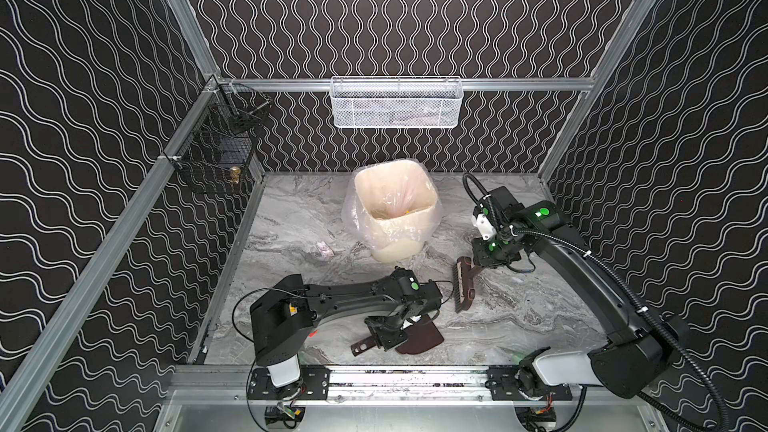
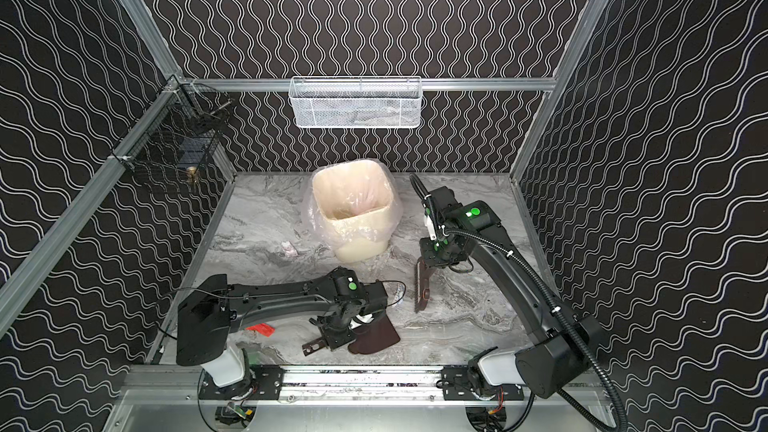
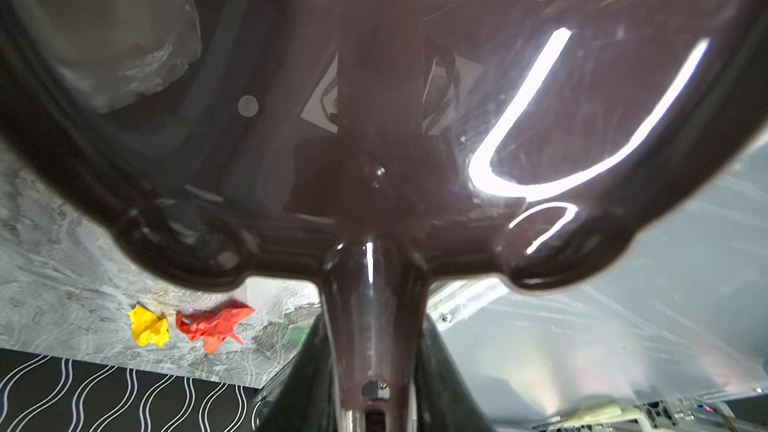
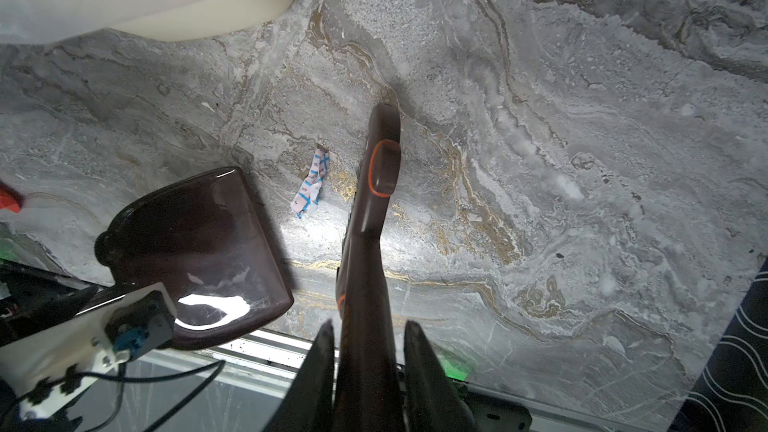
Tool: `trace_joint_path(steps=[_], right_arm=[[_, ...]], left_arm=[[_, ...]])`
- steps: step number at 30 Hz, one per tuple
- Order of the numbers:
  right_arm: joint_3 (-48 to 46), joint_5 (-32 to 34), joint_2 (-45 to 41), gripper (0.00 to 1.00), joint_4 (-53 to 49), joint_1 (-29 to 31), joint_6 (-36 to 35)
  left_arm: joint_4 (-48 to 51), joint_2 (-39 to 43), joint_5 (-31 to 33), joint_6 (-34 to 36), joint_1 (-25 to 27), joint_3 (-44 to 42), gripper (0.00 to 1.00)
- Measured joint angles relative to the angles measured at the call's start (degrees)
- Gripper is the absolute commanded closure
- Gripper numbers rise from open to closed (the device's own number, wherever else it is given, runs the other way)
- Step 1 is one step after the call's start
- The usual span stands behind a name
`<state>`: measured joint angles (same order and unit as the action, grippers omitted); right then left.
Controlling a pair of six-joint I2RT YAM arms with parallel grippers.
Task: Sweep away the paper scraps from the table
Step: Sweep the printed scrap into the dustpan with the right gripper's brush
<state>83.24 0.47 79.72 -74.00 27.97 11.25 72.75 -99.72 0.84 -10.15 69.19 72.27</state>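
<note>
On the table [image 1: 519, 305] my left gripper [image 1: 380, 338] [image 3: 372, 351] is shut on the handle of a dark brown dustpan [image 1: 422, 338] [image 4: 195, 243], which lies low near the front edge. Further back, my right gripper [image 1: 492, 257] [image 4: 369, 330] is shut on the handle of a brown brush [image 1: 463, 284] [image 4: 374, 201], bristles toward the dustpan. Of the paper scraps, a white one with blue marks [image 4: 309, 184] lies between brush and dustpan. A red one [image 3: 214, 326] [image 2: 261, 329] and a yellow one [image 3: 148, 326] lie left of the dustpan under the left arm. A pale printed one [image 1: 325, 249] rests left of the bin.
A cream bin [image 1: 395, 209] with a clear liner stands at the back middle of the table. A white mesh basket [image 1: 395, 101] hangs on the back rail and a black wire basket [image 1: 220, 147] on the left rail. Aluminium rails frame the table.
</note>
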Motion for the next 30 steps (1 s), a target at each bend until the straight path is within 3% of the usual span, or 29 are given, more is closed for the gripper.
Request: trace_joint_path(steps=[17, 25, 30], right_arm=[[1.46, -0.44, 3.78, 1.00, 0.22, 8.48, -1.44], [5.01, -6.47, 5.03, 1.00, -1.27, 15.65, -2.10], [5.60, -9.75, 4.72, 1.00, -2.36, 16.90, -1.77]], left_arm=[[-4.72, -3.96, 1.03, -1.53, 0.20, -0.48, 1.00], [-6.32, -3.98, 1.53, -2.03, 0.20, -1.73, 1.00], [-7.34, -3.43, 1.90, -3.04, 0.20, -2.99, 1.00]])
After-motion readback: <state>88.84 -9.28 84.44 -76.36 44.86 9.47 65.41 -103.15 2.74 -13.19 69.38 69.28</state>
